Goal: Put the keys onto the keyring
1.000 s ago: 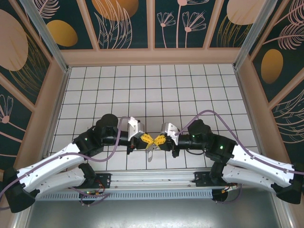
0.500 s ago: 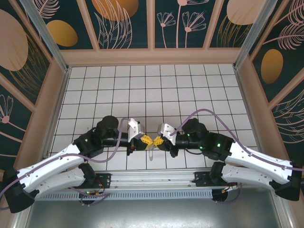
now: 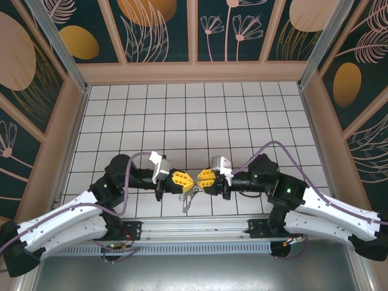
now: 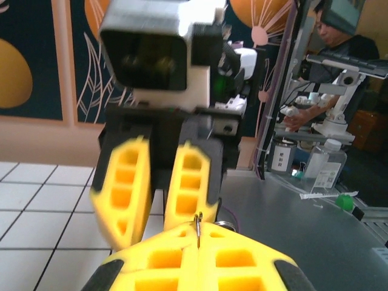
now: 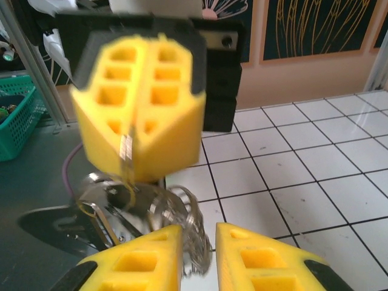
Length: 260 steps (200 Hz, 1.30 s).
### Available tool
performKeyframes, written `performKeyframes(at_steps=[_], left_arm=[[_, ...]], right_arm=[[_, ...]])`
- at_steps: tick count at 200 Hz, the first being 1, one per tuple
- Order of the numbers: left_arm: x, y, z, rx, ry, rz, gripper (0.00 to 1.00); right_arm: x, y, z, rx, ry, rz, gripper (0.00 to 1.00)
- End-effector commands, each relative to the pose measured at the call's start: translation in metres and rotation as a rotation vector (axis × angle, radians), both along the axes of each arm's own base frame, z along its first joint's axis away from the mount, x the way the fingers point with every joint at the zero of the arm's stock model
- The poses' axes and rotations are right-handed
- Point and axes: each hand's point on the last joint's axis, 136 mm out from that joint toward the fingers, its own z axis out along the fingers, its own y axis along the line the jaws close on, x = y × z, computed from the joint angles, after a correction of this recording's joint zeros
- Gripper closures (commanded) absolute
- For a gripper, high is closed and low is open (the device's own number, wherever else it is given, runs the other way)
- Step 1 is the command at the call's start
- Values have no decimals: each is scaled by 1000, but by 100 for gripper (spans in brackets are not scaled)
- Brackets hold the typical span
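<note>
The two grippers are now standing close together over the near edge of the table (image 3: pixel 182 109), where a second ago they were being pressed tip to tip. The left gripper (image 3: pixel 185 179) is being kept clamped shut on a thin metal edge. This is being judged to be the wire of the keyring (image 5: pixel 182 213), though a key blade cannot be ruled out. The right gripper (image 3: pixel 202 177) is being opened: its fingers are being shown apart with nothing gripped between them. Its hold is thus being given up, and the whole bunch is being left to the left gripper. The keyring is being held in the air between the two grippers, dangling below the left fingertips. This is being read as a re-grip being prepared, not as a finished threading. Whether any key is already being carried on the ring cannot be told.

Being counted: two grippers and one keyring. The keys (image 5: pixel 104 225) are being blurred together with the ring's coils, so their number cannot be given.
</note>
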Motion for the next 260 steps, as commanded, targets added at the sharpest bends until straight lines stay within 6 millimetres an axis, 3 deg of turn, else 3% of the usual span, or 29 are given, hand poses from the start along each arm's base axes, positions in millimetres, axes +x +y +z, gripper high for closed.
performKeyframes(at_steps=[1,20,56,97,173,260], left_arm=[[-8,3,15,-62,-33,-32,100],[-7,3,13,-67,-30,-29,100],[-3,0,8,-51,-32,-10,100],[2,-4,-5,-12,-29,3,100],[4,-6,-12,11,-27,5,100],[7,-7,-19,33,-31,21,100]], right_arm=[[-6,4,4,34,3,38,78],[-9,4,7,46,1,56,77],[2,-4,8,51,-9,-25,77],[11,-14,24,91,-35,-105,72],[-8,0,21,103,-8,24,72],[-4,-11,33,145,-18,-34,72]])
